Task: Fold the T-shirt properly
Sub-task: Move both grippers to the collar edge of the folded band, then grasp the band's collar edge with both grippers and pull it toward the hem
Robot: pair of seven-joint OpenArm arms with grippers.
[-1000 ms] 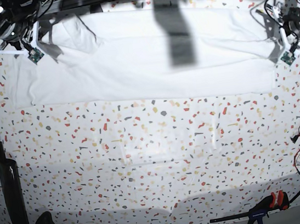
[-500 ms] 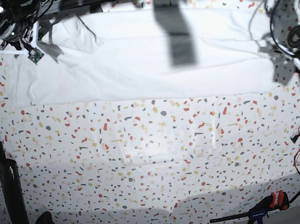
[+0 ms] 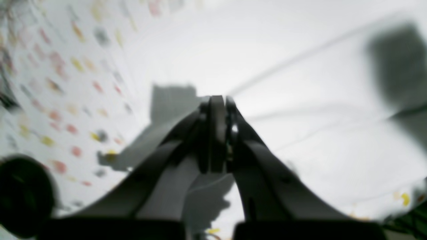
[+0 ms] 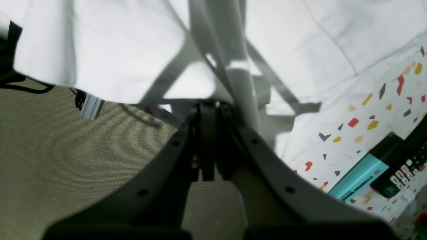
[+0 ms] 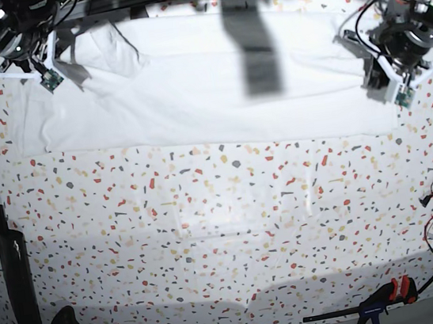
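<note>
Two pincers closed over T-shirt [image 5: 190, 85] ends: left pincer empty, right pincer holding cloth.

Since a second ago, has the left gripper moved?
Yes. The left gripper swung down, then came back inward over the T-shirt's right end.

Your left gripper [image 5: 396, 92], on the base view's right, has shifted: a second ago it sat at the right end of the T-shirt [image 5: 190, 85]; half a second ago it had swung out over the bench [image 5: 209, 227] beyond the cloth's edge; now it has returned inward, over the shirt's right end, with its jaws pressed together.
</note>
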